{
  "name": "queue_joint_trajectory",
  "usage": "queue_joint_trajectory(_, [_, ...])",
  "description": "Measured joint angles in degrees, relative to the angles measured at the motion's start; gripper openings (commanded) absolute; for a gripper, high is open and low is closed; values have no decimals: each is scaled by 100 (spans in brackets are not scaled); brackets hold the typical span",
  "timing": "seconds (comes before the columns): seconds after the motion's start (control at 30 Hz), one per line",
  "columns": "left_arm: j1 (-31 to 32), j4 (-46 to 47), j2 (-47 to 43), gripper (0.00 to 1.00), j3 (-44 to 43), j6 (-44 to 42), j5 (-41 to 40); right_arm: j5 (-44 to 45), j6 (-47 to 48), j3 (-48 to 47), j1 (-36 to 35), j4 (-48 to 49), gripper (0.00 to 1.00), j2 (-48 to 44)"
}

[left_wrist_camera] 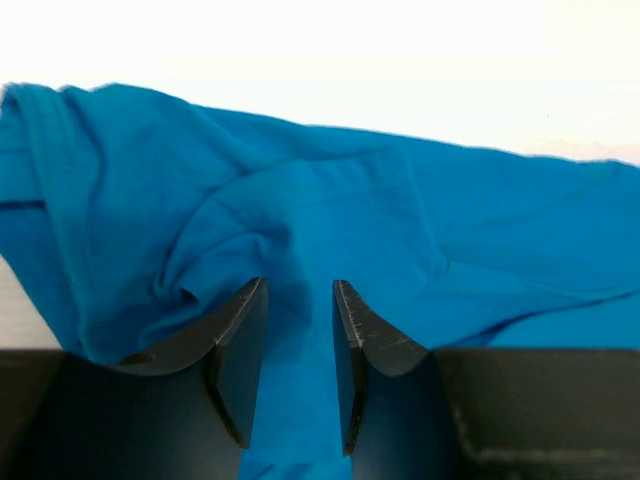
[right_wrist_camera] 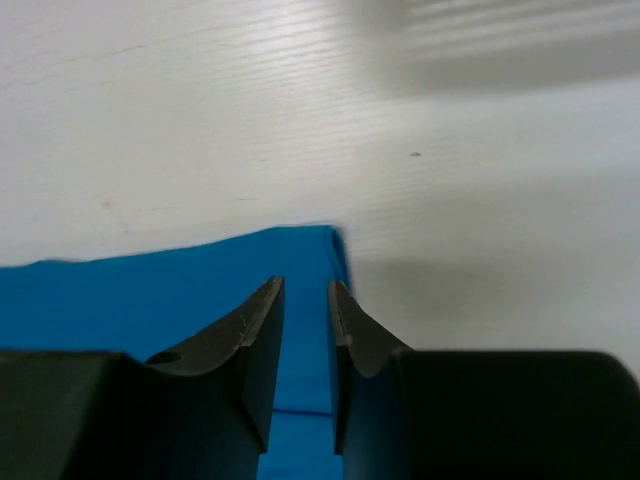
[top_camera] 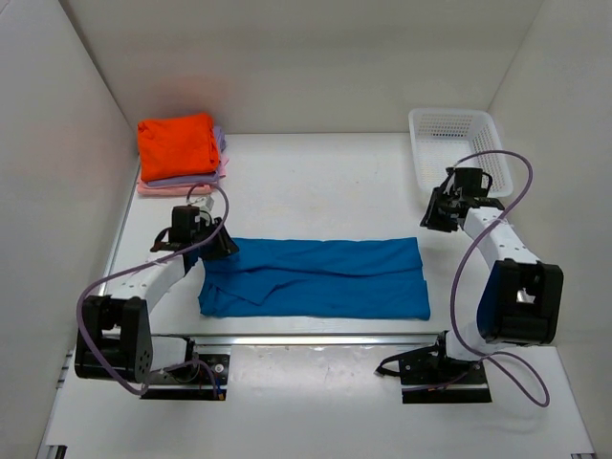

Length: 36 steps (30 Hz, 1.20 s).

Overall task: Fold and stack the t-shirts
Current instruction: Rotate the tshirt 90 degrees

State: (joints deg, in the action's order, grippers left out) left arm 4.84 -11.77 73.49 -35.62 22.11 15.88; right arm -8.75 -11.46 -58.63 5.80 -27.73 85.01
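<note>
The left gripper [left_wrist_camera: 300, 345] is poised just above the blue tee [top_camera: 320, 277] at its left end. The right gripper [right_wrist_camera: 306, 335] hangs above the tee's far right corner, narrowly parted, holding nothing. Folded tees [top_camera: 180, 153] lie stacked beyond the left gripper.

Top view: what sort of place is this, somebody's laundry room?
More likely a robot test bench than a home: a white table walled by plain white panels, with two arms bolted at its near edge. A blue t-shirt, a folded stack and a white basket look like practice props.
</note>
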Motion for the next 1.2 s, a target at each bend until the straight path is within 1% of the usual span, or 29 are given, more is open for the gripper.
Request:
queue_joint_trajectory(0.1, [192, -63, -133, 44, 68, 2, -76, -278, 140, -11, -184, 55, 18, -26])
queue_joint_trajectory(0.2, [376, 0, -232, 44, 354, 87, -199, -496, 214, -33, -417, 63, 14, 337])
queue_joint_trajectory(0.27, [511, -20, -181, 44, 553, 153, -332, -557, 227, -31, -612, 74, 3, 680])
queue_joint_trajectory(0.3, [584, -22, -85, 43, 595, 179, -393, -575, 223, -31, -715, 63, 0, 870])
queue_joint_trajectory(0.37, [686, 33, 205, 44, 514, 243, -476, -586, 157, 2, -857, 72, 0, 1154])
queue_joint_trajectory(0.47, [828, 59, 962, 42, -138, 258, -542, -570, -129, 201, -940, 81, 0, 1325])
queue_joint_trajectory(0.57, [949, 28, 2162, 38, -1338, 289, -479, -446, -560, 485, -920, 229, 0, 1088])
queue_joint_trajectory(0.63, [1054, -2, 2949, 37, -2238, 308, -452, -297, -896, 815, -992, 341, 0, 774])
queue_joint_trajectory(0.7, [1196, -264, 3788, 36, -3401, 289, -450, -138, -1259, 1174, -1217, 341, 0, 420])
queue_joint_trajectory(0.8, [1381, -763, 5058, 36, -5309, 278, -382, 35, -1956, 1648, -1937, 407, 0, -59])
queue_joint_trajectory(0.87, [1475, -1134, 5855, 37, -6627, 282, -299, 74, -2610, 2072, -2592, 732, 0, -428])
queue_joint_trajectory(0.9, [1523, -1451, 6328, 37, -7460, 299, -212, 44, -3032, 2420, -2957, 1091, 0, -656])
queue_joint_trajectory(0.93, [1550, -1615, 6688, 37, -8061, 306, -153, -13, -3453, 2785, -3283, 1510, 0, -894])
queue_joint_trajectory(1.0, [1611, -2135, 7536, 37, -9571, 372, 9, -17, -4304, 3464, -3893, 2380, 0, -1279])
queue_joint_trajectory(1.07, [1668, -2494, 8317, 37, -10959, 496, 179, 68, -4959, 3799, -4398, 3040, 0, -1338])
queue_joint_trajectory(1.1, [1676, -2588, 8596, 37, -11412, 599, 271, 127, -5189, 3834, -4577, 3281, 0, -1255])
queue_joint_trajectory(1.13, [1679, -2616, 8752, 37, -11634, 710, 354, 203, -5355, 3834, -4743, 3484, 0, -1158])
queue_joint_trajectory(1.2, [1674, -2498, 8804, 36, -11624, 922, 529, 433, -5604, 3834, -4983, 3742, 0, -1038])
